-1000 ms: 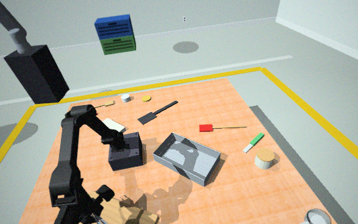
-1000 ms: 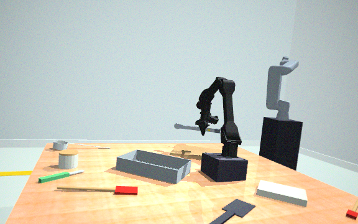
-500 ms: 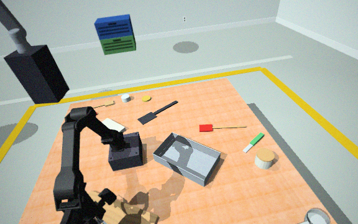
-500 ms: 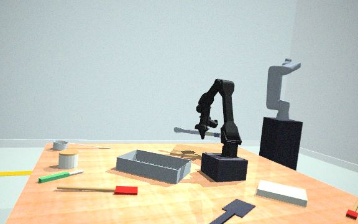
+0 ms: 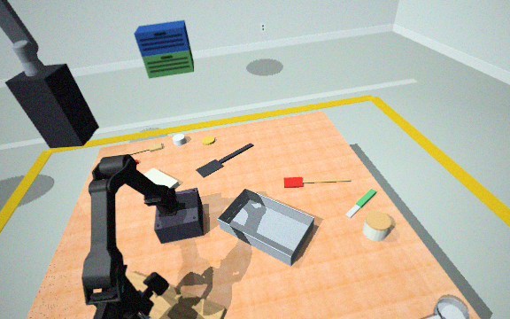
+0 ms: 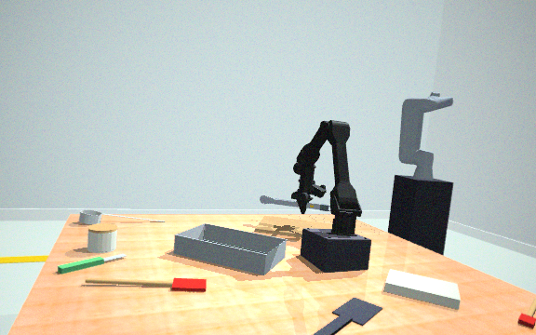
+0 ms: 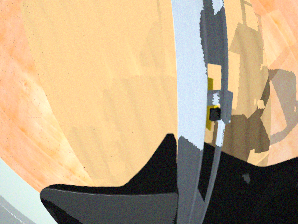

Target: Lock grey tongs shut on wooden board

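Observation:
The grey tongs [image 6: 279, 202] [image 7: 190, 75] hang in the air, nearly level, with the rounded end slightly higher in the exterior view. In the wrist view their arms run close together, with a narrow gap showing yellow and black parts. I cannot tell whether the lock is engaged. My gripper [image 6: 301, 207] [image 7: 175, 139] is shut on the tongs. The wooden board [image 5: 211, 309] [image 7: 100, 100] lies below, partly hidden by the arm in the top view. The roasting tin [image 5: 255, 244] [image 6: 221, 253] stands on the table with no tongs in it.
The arm's dark base [image 5: 180, 226] [image 6: 335, 256] stands beside the tin. A white block [image 5: 161, 178] [image 6: 422, 288], a black spatula [image 5: 211, 168] [image 6: 358, 311], a red spatula [image 5: 293, 182] [image 6: 189, 285], a green-handled tool [image 5: 366, 198] [image 6: 81, 265] and a lidded jar [image 5: 376, 230] [image 6: 101, 240] lie around.

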`<move>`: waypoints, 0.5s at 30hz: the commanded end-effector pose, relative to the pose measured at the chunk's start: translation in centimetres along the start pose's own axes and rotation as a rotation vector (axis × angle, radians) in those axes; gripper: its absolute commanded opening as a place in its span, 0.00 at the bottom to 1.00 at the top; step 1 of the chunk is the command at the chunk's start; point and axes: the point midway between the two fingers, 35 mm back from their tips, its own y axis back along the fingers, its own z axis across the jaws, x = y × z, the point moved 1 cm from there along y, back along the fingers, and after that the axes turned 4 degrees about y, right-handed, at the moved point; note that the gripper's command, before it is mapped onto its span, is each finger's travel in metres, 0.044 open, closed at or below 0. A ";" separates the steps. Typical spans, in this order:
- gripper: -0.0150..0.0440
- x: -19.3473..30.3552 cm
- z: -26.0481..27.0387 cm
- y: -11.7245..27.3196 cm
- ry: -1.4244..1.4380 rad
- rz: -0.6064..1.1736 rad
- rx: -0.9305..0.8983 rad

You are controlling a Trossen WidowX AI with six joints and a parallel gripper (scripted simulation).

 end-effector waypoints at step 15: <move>0.00 -0.3 -0.3 -2.5 0.001 -0.003 -0.001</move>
